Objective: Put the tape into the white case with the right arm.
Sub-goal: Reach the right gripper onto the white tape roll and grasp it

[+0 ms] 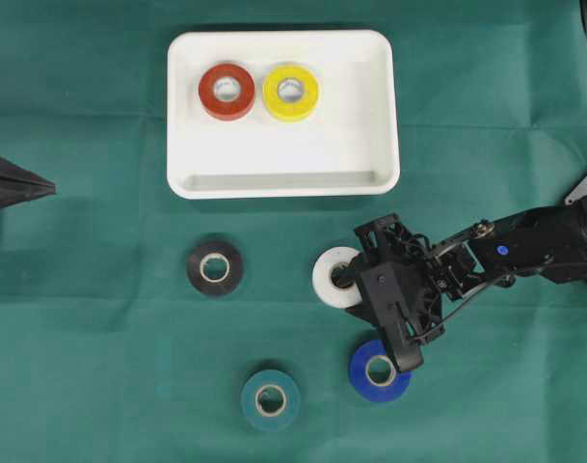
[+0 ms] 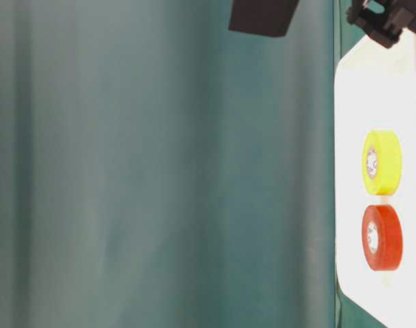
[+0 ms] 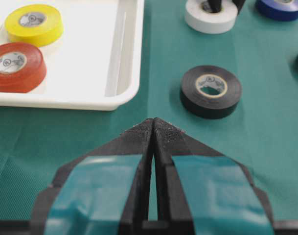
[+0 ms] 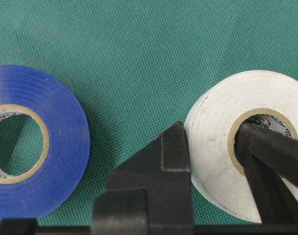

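Reaching low, right pincer [image 4: 212,147] clamping white tape [image 4: 217,147] wall.

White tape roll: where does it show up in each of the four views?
Overhead: white tape roll right of centre, below the white case, at the right claw.
Table-level: not in view.
Left wrist: top edge, right of centre.
Right wrist: right side, one finger in its core, one outside.
Shared landmark: the blue roll, beside it in three views.
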Controlling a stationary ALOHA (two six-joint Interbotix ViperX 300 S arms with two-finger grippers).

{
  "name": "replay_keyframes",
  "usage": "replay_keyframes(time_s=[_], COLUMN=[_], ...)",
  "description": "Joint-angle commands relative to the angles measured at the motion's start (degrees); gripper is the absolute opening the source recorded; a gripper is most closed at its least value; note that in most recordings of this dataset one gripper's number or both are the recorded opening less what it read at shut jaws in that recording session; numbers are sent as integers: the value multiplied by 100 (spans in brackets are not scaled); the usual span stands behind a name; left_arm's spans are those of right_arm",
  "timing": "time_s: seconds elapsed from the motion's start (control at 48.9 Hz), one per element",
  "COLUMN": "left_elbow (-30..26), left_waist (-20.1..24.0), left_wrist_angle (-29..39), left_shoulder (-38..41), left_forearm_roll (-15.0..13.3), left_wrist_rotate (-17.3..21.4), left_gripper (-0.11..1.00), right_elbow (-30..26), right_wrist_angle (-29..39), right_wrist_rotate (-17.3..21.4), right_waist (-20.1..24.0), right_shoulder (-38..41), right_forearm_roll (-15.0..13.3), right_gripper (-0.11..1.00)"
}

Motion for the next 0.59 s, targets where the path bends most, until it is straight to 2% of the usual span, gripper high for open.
replay_keyframes(time_s=[0.0,0.287,0.573], left_elbow=[-62,-70,-70], left_waist=[18,18,18], left_wrist_angle=[-53,-53,-53], left_shoulder=[44,44,44], left_forearm_roll=[-9,-9,-9], left_wrist_rotate=[0,0,0], left_gripper=[1,1,1], right_elbow=[-88,-114,-202], right_wrist_angle=[44,571,677], right_wrist_rotate=[9,9,0], right_waist=[18,70,70], right_shoulder=[-334,-1002,-1107], right_forearm_roll=[-18,-18,-18], right_gripper=[4,3,3])
